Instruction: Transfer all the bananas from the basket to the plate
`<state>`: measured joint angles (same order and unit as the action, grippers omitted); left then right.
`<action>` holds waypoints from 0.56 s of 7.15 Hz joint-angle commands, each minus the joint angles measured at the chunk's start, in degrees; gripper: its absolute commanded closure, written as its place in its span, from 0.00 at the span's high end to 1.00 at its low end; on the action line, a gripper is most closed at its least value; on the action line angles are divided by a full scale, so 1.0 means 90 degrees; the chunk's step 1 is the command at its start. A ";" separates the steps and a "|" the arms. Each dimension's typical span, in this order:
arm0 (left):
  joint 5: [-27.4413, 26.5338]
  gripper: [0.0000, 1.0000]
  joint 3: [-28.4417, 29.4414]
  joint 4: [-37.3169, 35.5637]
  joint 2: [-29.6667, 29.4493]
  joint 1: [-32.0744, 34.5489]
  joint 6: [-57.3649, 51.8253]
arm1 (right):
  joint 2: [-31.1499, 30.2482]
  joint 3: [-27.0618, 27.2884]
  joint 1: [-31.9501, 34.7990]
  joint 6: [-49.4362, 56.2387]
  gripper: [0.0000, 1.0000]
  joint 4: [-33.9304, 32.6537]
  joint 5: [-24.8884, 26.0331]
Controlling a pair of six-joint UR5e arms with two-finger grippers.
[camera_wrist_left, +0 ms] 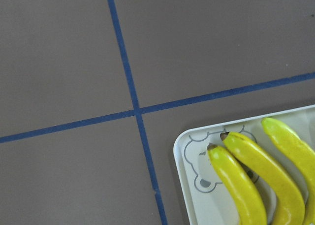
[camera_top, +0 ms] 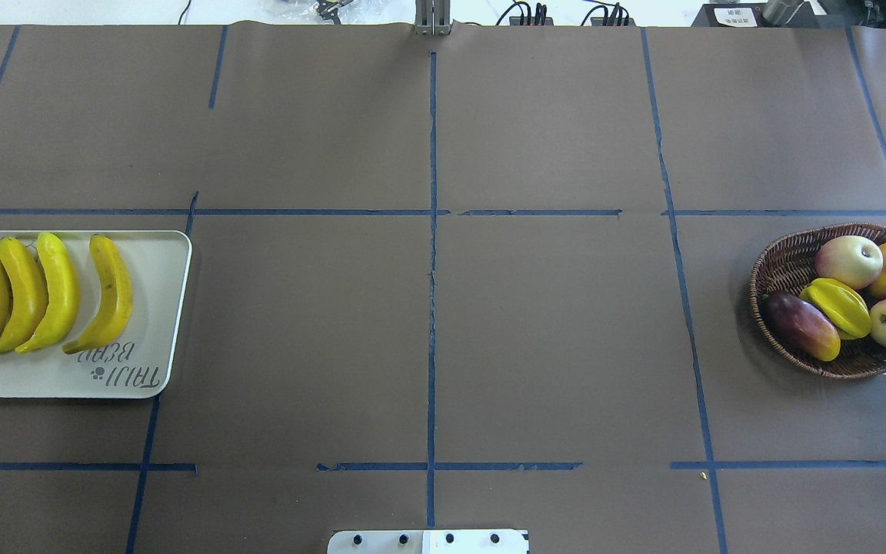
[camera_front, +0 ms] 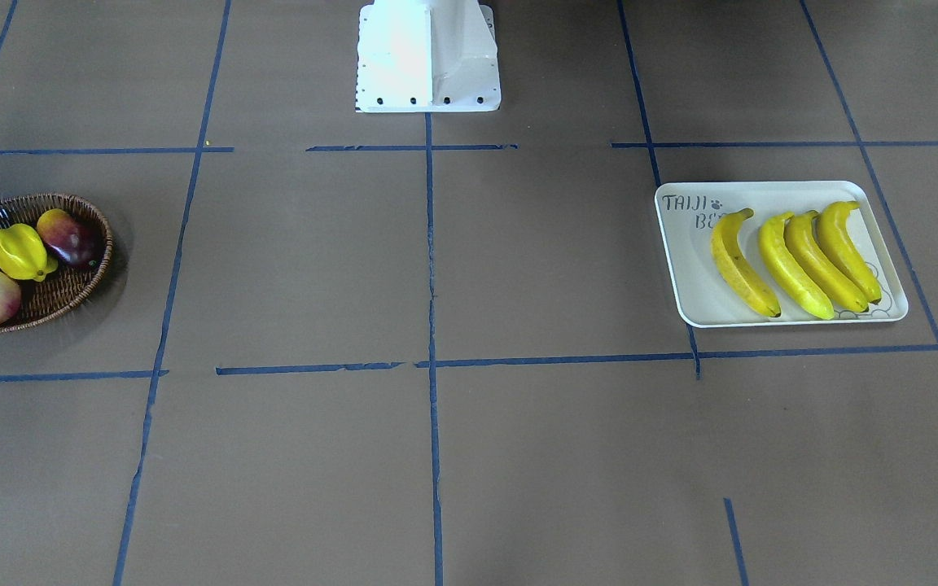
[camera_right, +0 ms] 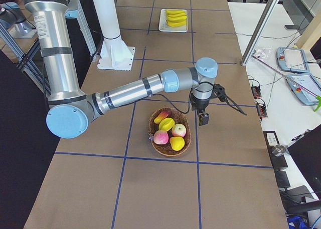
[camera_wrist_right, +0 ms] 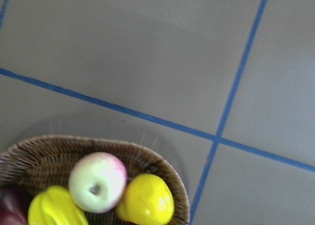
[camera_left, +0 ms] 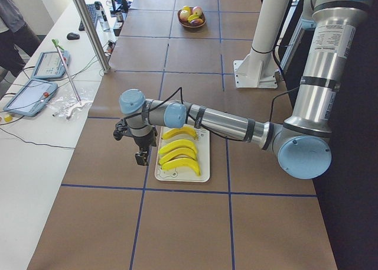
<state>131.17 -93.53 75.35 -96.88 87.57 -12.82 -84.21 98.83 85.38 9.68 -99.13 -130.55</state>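
At table's left end: plate (camera_top: 158, 308) holds all 4 bananas (camera_top: 62, 292), side by side, none overlapping. At table's right end: basket (camera_top: 781, 258) holds starfruit (camera_top: 839, 308) plus 4 rounded fruits, 0 bananas. Left gripper (camera_left: 140, 155) hangs just beside plate, toward table's far edge; finger opening: cannot tell. Right gripper (camera_right: 203, 120) hangs just beside basket, same side; finger opening: cannot tell.

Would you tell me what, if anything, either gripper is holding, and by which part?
Nothing, as far as shows: the left gripper and right gripper hang bare, and all four curved yellow bananas lie on the off-white rectangular tray.
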 commanded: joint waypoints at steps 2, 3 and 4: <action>0.0044 1.00 0.0295 0.1185 0.0422 0.0143 -0.0157 | -0.0758 -0.0337 0.0591 0.0341 1.00 0.0048 -0.0035; 0.0229 1.00 0.0227 0.1198 0.0422 0.0162 -0.0148 | -0.0761 -0.0307 0.0591 0.0273 1.00 0.0048 -0.0035; 0.0434 1.00 0.0391 0.1179 0.0538 0.0153 -0.0080 | -0.0761 -0.0307 0.0591 0.0262 1.00 0.0048 -0.0045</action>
<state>133.05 -91.01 85.45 -92.93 88.92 -13.99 -90.67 95.92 90.59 12.33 -98.71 -130.87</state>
